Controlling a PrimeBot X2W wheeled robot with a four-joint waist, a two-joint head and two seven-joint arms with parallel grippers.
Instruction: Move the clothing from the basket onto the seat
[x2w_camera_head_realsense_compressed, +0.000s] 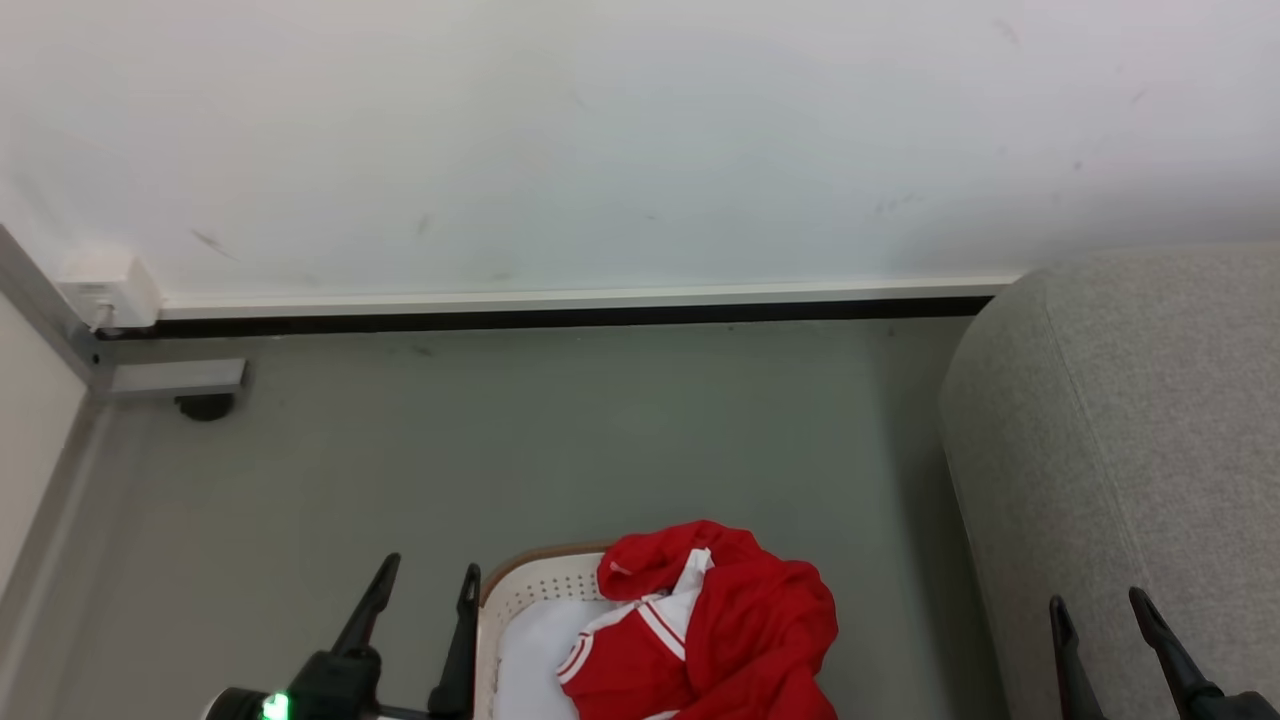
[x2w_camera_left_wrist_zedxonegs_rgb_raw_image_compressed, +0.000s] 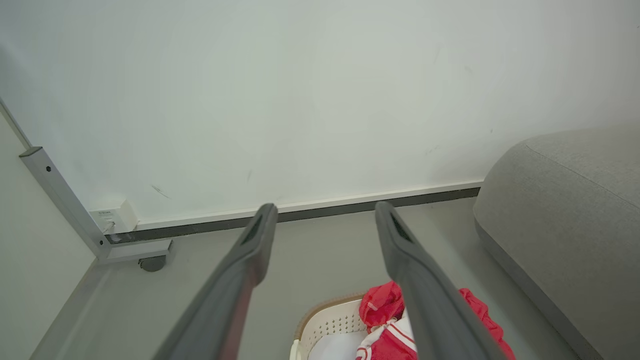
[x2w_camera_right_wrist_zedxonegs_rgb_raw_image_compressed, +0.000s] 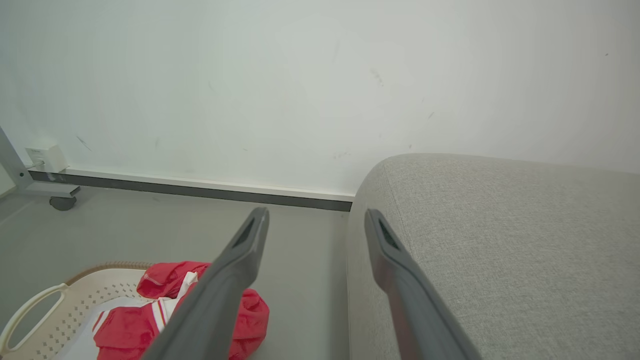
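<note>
Red clothing (x2w_camera_head_realsense_compressed: 720, 625) with white trim lies heaped in the cream basket (x2w_camera_head_realsense_compressed: 520, 590) at the bottom middle of the head view and spills over its right rim. The grey seat (x2w_camera_head_realsense_compressed: 1130, 420) fills the right side. My left gripper (x2w_camera_head_realsense_compressed: 425, 585) stands open just left of the basket, holding nothing. My right gripper (x2w_camera_head_realsense_compressed: 1100, 610) is open over the seat's front, also with nothing in it. In the left wrist view the clothing (x2w_camera_left_wrist_zedxonegs_rgb_raw_image_compressed: 382, 305) and basket (x2w_camera_left_wrist_zedxonegs_rgb_raw_image_compressed: 330, 322) lie below the open fingers (x2w_camera_left_wrist_zedxonegs_rgb_raw_image_compressed: 255, 245). The right wrist view shows the clothing (x2w_camera_right_wrist_zedxonegs_rgb_raw_image_compressed: 165, 285), basket (x2w_camera_right_wrist_zedxonegs_rgb_raw_image_compressed: 65, 305) and seat (x2w_camera_right_wrist_zedxonegs_rgb_raw_image_compressed: 500, 240).
A white wall with a dark skirting strip (x2w_camera_head_realsense_compressed: 560, 318) runs across the back. At the far left stand a metal frame leg with a caster (x2w_camera_head_realsense_compressed: 205, 405) and a white wall socket (x2w_camera_head_realsense_compressed: 105, 285). Grey floor (x2w_camera_head_realsense_compressed: 550, 440) lies between wall, basket and seat.
</note>
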